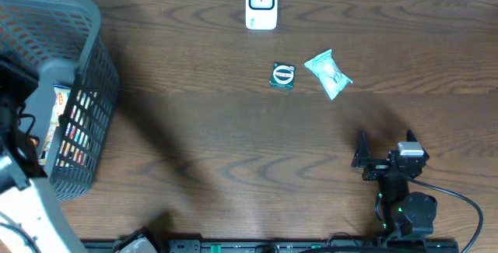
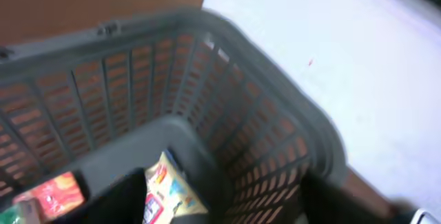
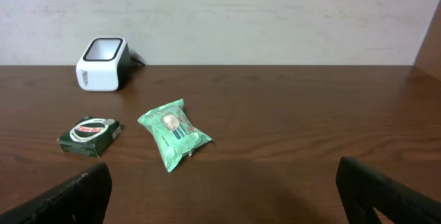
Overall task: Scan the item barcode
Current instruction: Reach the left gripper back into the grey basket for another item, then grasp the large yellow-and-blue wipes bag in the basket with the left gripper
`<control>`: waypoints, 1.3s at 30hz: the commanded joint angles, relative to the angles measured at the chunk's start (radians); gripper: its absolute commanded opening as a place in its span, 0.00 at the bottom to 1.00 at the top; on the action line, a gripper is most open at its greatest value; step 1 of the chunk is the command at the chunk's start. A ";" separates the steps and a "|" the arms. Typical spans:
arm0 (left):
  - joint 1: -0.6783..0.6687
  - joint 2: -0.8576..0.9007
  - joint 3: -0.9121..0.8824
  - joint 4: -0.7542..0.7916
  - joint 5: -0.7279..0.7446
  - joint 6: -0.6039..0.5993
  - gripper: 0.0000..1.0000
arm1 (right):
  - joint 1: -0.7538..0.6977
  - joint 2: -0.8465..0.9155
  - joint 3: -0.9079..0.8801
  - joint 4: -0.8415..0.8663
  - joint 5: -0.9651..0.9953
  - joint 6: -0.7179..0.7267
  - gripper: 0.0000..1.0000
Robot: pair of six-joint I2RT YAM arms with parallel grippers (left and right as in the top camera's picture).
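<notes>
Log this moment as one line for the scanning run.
right gripper open, empty | left arm over basket | green box, mint packet lying near scanner

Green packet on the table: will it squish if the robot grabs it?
Probably yes: the green packet looks puffy with crimped ends, so it should dent and bend. Its shiny wrapper may be slippery. It lies flat on the table, so it would likely slide rather than roll when pushed.

A grey basket [image 1: 98, 89] stands on the wooden table [image 1: 233, 144].
</notes>
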 commanded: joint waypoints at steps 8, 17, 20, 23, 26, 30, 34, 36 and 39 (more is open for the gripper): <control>0.002 0.307 -0.011 -0.100 -0.047 0.168 0.93 | -0.008 -0.004 -0.002 -0.004 -0.002 0.010 0.99; 0.003 0.553 -0.011 -0.126 -0.047 0.175 0.95 | -0.008 -0.004 -0.002 -0.004 -0.002 0.010 0.99; 0.005 0.597 -0.011 -0.126 -0.045 0.180 0.95 | -0.008 -0.004 -0.002 -0.004 -0.002 0.010 0.99; 0.009 0.634 -0.011 -0.135 0.054 0.261 0.95 | -0.008 -0.004 -0.002 -0.004 -0.002 0.010 0.99; 0.009 0.664 -0.012 -0.145 0.127 0.311 0.95 | -0.008 -0.004 -0.002 -0.004 -0.002 0.010 0.99; 0.009 0.697 -0.012 -0.178 0.127 0.369 0.95 | -0.008 -0.004 -0.002 -0.004 -0.002 0.010 0.99; 0.009 0.744 -0.014 -0.188 0.048 0.376 1.00 | -0.008 -0.004 -0.002 -0.004 -0.002 0.010 0.99; 0.009 0.771 -0.017 -0.183 0.020 0.374 0.98 | -0.008 -0.004 -0.002 -0.004 -0.002 0.010 0.99; 0.009 0.808 -0.018 -0.170 -0.031 0.351 0.98 | -0.008 -0.004 -0.002 -0.004 -0.002 0.010 0.99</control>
